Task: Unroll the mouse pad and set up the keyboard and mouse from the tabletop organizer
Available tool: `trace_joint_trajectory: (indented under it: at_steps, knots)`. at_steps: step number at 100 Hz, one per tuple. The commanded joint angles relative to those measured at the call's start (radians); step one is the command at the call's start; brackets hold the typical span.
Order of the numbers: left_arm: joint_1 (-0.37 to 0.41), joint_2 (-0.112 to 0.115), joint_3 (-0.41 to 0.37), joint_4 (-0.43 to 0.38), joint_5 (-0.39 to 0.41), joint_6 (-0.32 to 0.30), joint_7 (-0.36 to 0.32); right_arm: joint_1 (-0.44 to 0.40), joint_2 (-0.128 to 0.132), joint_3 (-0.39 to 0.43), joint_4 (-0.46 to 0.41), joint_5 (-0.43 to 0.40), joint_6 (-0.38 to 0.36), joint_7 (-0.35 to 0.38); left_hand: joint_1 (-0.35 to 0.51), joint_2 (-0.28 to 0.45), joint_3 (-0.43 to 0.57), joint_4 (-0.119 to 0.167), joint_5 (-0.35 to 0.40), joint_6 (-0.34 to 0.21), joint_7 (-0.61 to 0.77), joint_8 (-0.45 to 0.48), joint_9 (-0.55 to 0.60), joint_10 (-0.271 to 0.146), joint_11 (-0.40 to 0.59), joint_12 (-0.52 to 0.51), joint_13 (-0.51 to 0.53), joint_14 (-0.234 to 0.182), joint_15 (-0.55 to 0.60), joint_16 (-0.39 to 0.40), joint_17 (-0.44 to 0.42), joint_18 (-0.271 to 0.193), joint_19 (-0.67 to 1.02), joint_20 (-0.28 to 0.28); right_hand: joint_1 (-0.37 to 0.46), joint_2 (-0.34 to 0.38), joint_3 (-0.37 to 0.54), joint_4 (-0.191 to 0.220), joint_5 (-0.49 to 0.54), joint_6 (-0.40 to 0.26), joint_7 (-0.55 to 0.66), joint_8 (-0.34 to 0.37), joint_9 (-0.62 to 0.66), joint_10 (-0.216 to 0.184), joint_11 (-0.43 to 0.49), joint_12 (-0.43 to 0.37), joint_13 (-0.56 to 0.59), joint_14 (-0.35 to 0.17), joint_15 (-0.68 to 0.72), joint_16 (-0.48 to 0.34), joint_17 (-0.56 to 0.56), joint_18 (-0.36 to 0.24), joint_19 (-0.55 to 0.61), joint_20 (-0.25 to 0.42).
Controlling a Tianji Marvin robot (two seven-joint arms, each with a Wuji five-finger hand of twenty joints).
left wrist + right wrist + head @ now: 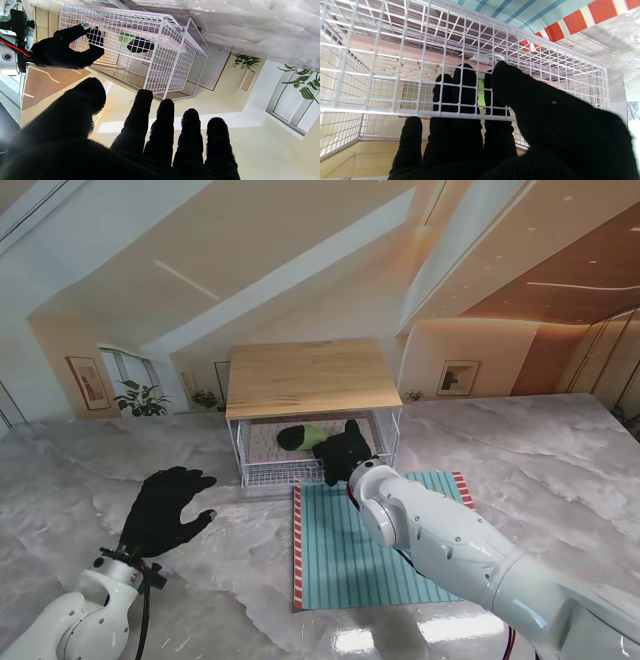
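The striped teal mouse pad (375, 555) with red-and-white ends lies unrolled in front of the organizer (312, 377). Under its wooden top sits a white wire basket (268, 472) holding a pink keyboard (420, 47) and a green-and-black mouse (303, 437) (136, 43). My right hand (345, 452) (495, 125) is at the basket's front wall, with its fingers (460, 92) inside the mesh and the thumb (520, 87) outside, pinching the wire. The mouse shows just past those fingers. My left hand (165, 510) (150, 140) hovers over the marble to the left of the pad, open and spread, holding nothing.
The marble table (520, 450) stretches wide on both sides of the organizer. My right forearm (450, 545) lies across the pad's right half. The basket's side wall (172, 67) faces my left hand.
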Motion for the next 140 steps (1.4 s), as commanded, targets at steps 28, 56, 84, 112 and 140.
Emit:
trace_joint_trajectory:
  at_steps: [28,56,84,112,140]
  knots:
    - [0.008,-0.006,0.0,-0.011,0.001,-0.011,-0.009,-0.049,0.027,0.019,-0.055,-0.031,0.0,0.028,-0.023,0.008,0.002,0.015,-0.01,0.009,-0.006,-0.003,-0.012,-0.011,0.003,-0.001,-0.025,-0.005,-0.005,-0.004,-0.004,-0.026,-0.016,-0.017,0.023,-0.048,0.057,-0.003,0.038,0.008,0.025,0.013,0.121,0.04,0.15,0.072,0.06,-0.007,0.031,0.001,-0.015,0.027,0.036,0.0]
    - [0.011,-0.007,0.0,-0.017,0.0,-0.012,-0.007,-0.081,0.045,0.045,-0.093,-0.052,0.0,0.036,-0.024,0.009,0.002,0.015,-0.01,0.007,-0.006,-0.003,-0.013,-0.012,0.003,-0.001,-0.025,-0.007,-0.005,-0.004,-0.005,-0.025,-0.018,-0.018,0.02,-0.057,0.068,0.001,0.042,0.014,0.023,0.012,0.126,0.042,0.155,0.077,0.064,-0.004,0.038,0.0,-0.015,0.028,0.046,0.0]
    - [0.014,-0.008,0.002,-0.024,-0.002,-0.002,-0.009,-0.114,0.057,0.072,-0.133,-0.063,-0.004,0.044,-0.023,0.01,-0.001,0.014,-0.011,0.008,-0.007,-0.004,-0.012,-0.012,0.002,-0.001,-0.025,-0.006,-0.007,-0.004,-0.006,-0.02,-0.032,-0.025,0.016,-0.063,0.073,0.001,0.047,0.019,0.023,0.011,0.131,0.044,0.159,0.081,0.069,-0.004,0.043,-0.001,-0.014,0.028,0.056,0.001]
    - [0.014,-0.009,0.005,-0.03,-0.009,0.006,-0.014,-0.147,0.072,0.103,-0.176,-0.08,-0.014,0.055,-0.022,0.011,-0.002,0.015,-0.011,0.01,-0.008,-0.004,-0.012,-0.012,0.002,-0.001,-0.026,-0.006,-0.008,-0.004,-0.004,-0.019,-0.037,-0.027,0.015,-0.066,0.076,0.001,0.05,0.02,0.022,0.011,0.134,0.045,0.16,0.084,0.071,-0.002,0.046,-0.003,-0.015,0.028,0.062,0.001]
    - [0.014,-0.009,0.006,-0.034,-0.01,0.005,-0.014,-0.169,0.081,0.122,-0.199,-0.089,-0.02,0.065,-0.023,0.01,-0.002,0.015,-0.011,0.01,-0.009,-0.005,-0.013,-0.011,0.002,-0.001,-0.026,-0.006,-0.009,-0.004,-0.004,-0.019,-0.038,-0.027,0.015,-0.068,0.076,0.001,0.053,0.022,0.022,0.011,0.137,0.045,0.16,0.085,0.074,0.0,0.047,-0.004,-0.012,0.029,0.065,0.0]
